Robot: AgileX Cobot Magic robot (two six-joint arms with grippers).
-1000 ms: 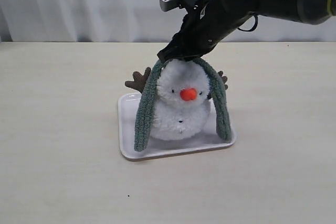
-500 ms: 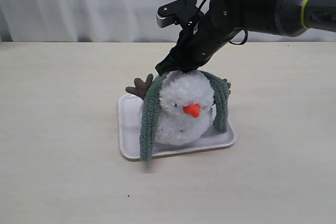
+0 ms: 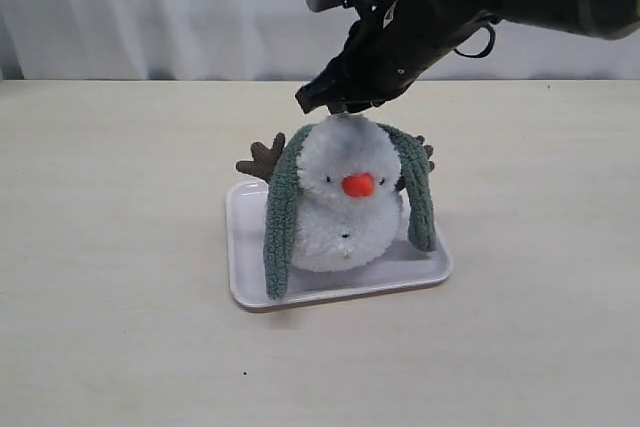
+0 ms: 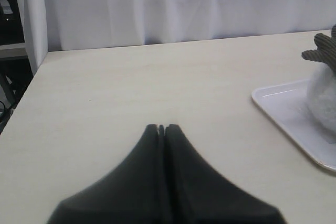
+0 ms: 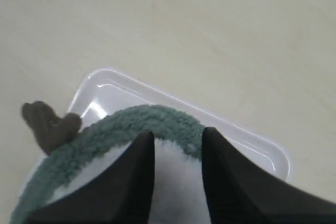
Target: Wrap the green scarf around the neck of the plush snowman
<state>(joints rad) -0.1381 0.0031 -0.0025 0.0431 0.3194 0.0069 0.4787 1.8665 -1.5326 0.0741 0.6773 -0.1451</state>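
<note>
The plush snowman (image 3: 345, 212) sits upright on a white tray (image 3: 240, 247), facing the exterior camera. The green scarf (image 3: 280, 217) runs round the back of its head, and both ends hang down its sides to the tray. My right gripper (image 3: 340, 107) hovers just over the top of the head. In the right wrist view that gripper (image 5: 177, 140) is open, with the white head (image 5: 176, 182) between its fingers and the scarf (image 5: 157, 119) curving past the tips. My left gripper (image 4: 161, 128) is shut and empty, held well above the table away from the tray (image 4: 283, 108).
A brown twig arm (image 3: 262, 159) sticks out past the scarf on the left side, and the other peeks out on the right (image 3: 425, 152). The tray lies mid-table on a beige top, with a white curtain behind.
Half a second ago the snowman was pressed forward and down. It now stands upright, my right gripper has lifted off, and the scarf has moved from the top of the head to behind it.
</note>
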